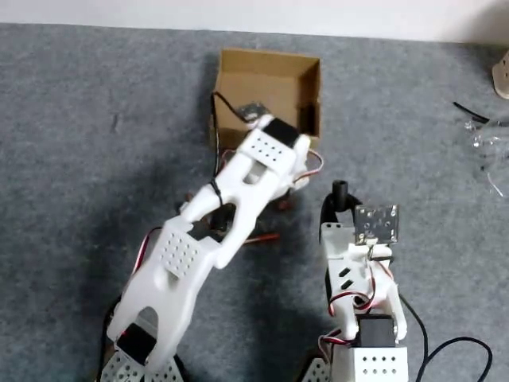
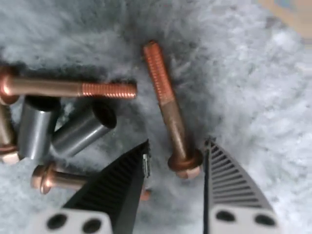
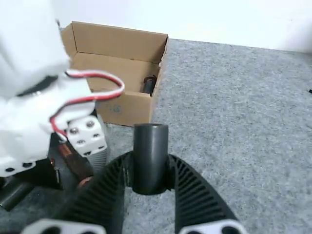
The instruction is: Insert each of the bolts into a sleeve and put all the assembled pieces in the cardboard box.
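Copper-coloured bolt (image 2: 168, 109) lies on grey carpet (image 2: 263, 83) between the spread fingers of the left gripper (image 2: 177, 144). Its head is level with the fingertips, and its threaded shank runs straight away from the hand, so closing would catch it just at the head. Close beside one finger lie a second bolt (image 2: 68, 88) and two steel sleeves (image 2: 83, 129), near enough to be nudged. The right gripper (image 3: 150, 163), further from the bolt, pinches a dark sleeve (image 3: 150, 146) upright, open end up. Beyond it stands the cardboard box (image 3: 122, 41), holding what looks like one assembled piece (image 3: 148, 84).
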Action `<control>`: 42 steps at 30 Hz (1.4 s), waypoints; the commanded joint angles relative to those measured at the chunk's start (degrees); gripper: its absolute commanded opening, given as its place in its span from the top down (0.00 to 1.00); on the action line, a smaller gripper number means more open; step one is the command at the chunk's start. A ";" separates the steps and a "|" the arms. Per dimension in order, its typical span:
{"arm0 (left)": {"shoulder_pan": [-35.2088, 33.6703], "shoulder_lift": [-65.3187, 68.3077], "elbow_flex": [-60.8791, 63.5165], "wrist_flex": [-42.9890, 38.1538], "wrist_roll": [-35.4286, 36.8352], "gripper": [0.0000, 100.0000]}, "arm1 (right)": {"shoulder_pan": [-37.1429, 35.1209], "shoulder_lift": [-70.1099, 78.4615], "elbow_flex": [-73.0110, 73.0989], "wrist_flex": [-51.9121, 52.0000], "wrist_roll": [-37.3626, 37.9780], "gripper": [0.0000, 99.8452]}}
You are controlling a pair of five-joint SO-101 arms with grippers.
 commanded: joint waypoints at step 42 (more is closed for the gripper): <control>-0.66 -0.57 -25.45 9.76 -13.89 1.00 | 0.57 -1.80 4.35 -2.24 -0.62 1.00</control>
